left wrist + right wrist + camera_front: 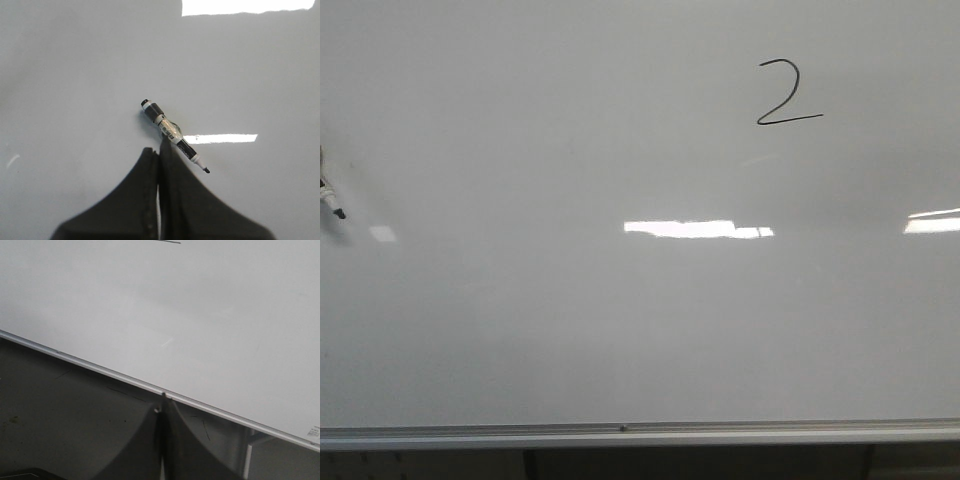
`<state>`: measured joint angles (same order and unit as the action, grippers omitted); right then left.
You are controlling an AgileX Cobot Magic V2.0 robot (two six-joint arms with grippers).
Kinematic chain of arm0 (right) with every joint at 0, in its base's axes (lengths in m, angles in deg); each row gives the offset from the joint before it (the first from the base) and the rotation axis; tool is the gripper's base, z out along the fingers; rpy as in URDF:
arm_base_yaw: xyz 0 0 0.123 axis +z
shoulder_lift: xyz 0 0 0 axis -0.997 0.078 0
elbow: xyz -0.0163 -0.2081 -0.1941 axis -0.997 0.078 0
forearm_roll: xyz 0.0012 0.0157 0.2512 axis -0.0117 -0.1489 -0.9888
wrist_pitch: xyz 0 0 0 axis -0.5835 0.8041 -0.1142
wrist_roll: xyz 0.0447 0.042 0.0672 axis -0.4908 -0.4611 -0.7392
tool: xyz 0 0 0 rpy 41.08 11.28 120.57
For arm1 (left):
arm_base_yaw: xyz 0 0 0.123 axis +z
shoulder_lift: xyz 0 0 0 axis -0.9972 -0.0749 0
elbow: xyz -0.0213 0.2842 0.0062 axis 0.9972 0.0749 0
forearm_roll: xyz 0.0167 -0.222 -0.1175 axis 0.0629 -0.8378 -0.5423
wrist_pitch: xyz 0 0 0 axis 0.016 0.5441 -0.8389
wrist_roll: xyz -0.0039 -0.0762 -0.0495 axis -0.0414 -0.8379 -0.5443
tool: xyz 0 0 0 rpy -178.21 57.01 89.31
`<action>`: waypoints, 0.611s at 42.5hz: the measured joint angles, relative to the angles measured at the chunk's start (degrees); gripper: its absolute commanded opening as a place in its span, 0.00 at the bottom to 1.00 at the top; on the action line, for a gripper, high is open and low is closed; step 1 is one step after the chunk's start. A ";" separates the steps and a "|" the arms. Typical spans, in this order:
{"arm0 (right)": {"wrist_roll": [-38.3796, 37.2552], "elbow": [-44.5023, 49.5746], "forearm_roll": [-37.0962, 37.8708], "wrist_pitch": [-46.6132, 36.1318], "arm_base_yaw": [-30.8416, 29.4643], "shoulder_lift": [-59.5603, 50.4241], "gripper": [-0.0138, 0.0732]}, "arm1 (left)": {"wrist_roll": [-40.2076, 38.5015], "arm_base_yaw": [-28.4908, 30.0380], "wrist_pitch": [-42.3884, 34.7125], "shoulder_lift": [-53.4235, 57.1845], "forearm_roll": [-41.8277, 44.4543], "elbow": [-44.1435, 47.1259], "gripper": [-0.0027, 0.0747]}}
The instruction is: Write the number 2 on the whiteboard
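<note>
The whiteboard (570, 330) fills the front view, with its silver bottom rail (720, 435) low down. A thin black number 2 (788, 93) is drawn at its upper right. My left gripper (159, 150) is shut on a black-and-white marker (170, 131), which crosses its fingertips at a slant with the black tip clear of the board (75, 75). The front view shows only the marker's tip (334, 207), at the far left edge. My right gripper (162, 400) is shut and empty, low by the rail (100, 371). A bit of the digit's base stroke (167, 241) shows there.
Bright rectangular light glares (695, 229) lie across the middle of the board and at its right edge (932, 222). Below the rail, dark frame legs (528, 462) show. A dark surface (60, 410) lies under the board in the right wrist view.
</note>
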<state>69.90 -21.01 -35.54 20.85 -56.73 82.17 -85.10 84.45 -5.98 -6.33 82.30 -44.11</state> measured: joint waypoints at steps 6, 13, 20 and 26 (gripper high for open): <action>8.68 6.79 -7.08 -8.16 -5.48 -5.84 0.08 | 0.00 0.00 0.00 0.00 0.00 0.00 0.01; 18.31 17.02 -13.44 -18.83 -13.96 -14.93 0.08 | 0.00 0.00 0.00 0.00 0.00 0.00 0.01; 19.71 28.62 -14.34 -30.34 -22.00 -23.15 0.08 | 0.00 0.00 0.00 0.00 0.00 0.00 0.01; 19.80 36.74 -14.34 -38.99 -25.67 -29.23 0.08 | 0.00 0.00 0.00 0.00 0.00 0.00 0.01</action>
<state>89.69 15.73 -49.88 -18.14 -82.40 52.94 -85.10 84.45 -5.98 -6.33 82.30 -44.11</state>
